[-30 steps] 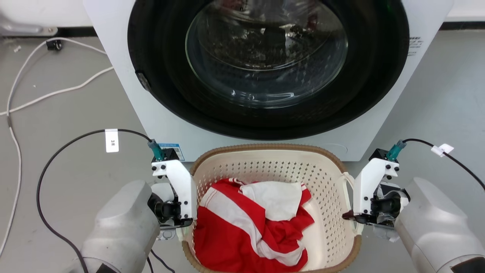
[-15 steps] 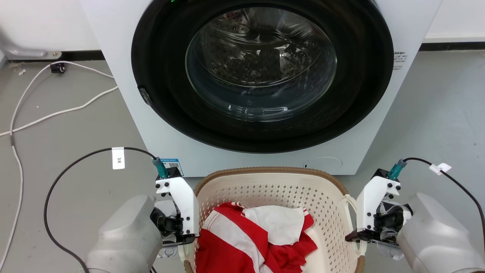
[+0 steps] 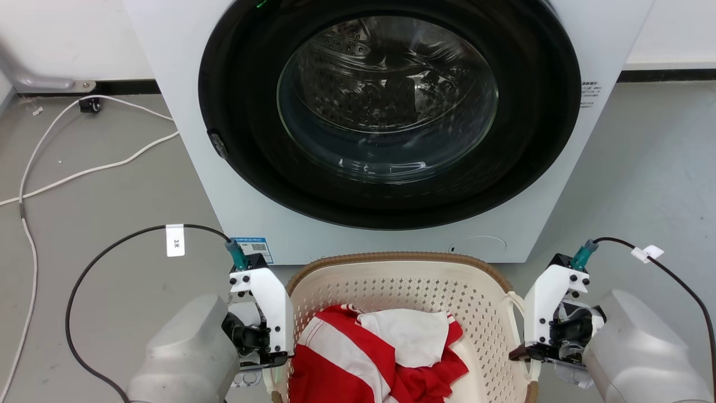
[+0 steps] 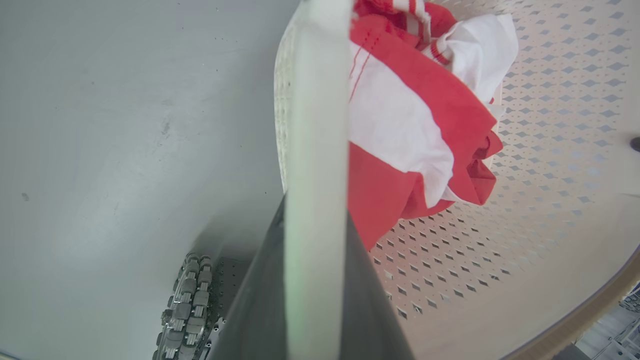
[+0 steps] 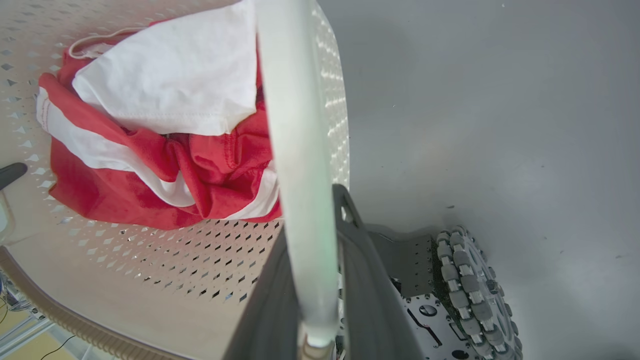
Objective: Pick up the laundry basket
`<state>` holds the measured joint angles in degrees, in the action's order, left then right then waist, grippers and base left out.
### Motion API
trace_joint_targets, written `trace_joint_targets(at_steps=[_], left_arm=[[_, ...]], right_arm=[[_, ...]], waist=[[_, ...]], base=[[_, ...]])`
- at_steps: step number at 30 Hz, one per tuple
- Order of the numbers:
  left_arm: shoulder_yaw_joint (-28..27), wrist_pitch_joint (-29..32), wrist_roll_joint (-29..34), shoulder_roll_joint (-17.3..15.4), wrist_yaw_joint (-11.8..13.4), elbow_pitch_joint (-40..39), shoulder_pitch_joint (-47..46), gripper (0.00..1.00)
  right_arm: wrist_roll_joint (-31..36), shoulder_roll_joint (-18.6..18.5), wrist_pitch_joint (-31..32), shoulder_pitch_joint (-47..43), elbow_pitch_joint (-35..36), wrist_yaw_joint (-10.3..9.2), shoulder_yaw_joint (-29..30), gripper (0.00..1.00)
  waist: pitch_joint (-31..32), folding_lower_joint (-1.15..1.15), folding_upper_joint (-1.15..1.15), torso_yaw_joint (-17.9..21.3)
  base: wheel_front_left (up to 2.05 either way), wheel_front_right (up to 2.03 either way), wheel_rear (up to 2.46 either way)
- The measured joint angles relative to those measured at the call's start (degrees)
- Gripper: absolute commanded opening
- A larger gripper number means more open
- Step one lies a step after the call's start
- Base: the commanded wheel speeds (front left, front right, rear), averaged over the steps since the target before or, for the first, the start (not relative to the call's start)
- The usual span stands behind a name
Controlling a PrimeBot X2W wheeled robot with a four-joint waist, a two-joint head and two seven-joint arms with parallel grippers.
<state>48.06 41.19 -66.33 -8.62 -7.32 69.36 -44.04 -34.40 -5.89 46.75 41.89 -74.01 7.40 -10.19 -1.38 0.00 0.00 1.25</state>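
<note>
Both grippers are clamped on the load. The L gripper (image 3: 267, 358) has its two dark fingers pinched on the left loop handle (image 4: 315, 125) of the laundry basket (image 3: 403, 258). The R gripper (image 3: 527, 352) is pinched the same way on the right loop handle (image 5: 290, 125). The basket sits between the two forearms, just in front of the washer (image 3: 184, 140), with its far rim near the machine's lower panel. Red-and-white clothes (image 3: 380, 358) are heaped inside, approx. mid-basket.

The step in hand looks like the lift itself (whether the base has cleared the floor can't be told).

To do it well:
- Raise both arms at an equal rate so the rim stays level and the clothes don't slide to one wall.
- Pull straight up, not outward. The handles are thin strips, and a sideways tug could slip one from between the fingers.
- Hold the far rim off the washer front on the way up.
</note>
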Motion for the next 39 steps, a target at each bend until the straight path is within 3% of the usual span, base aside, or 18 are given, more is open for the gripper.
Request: trace_joint_targets(at_steps=[39], left_arm=[[1.0,-0.8,-2.5,0.1,0.0,0.7,1.1,0.0]], right_arm=[[11.0,2.1,0.7,-0.8,0.0,0.0,11.1,0.0]], waist=[[1.2,0.0,0.0,0.2]], base=[[0.0,0.0,0.0]])
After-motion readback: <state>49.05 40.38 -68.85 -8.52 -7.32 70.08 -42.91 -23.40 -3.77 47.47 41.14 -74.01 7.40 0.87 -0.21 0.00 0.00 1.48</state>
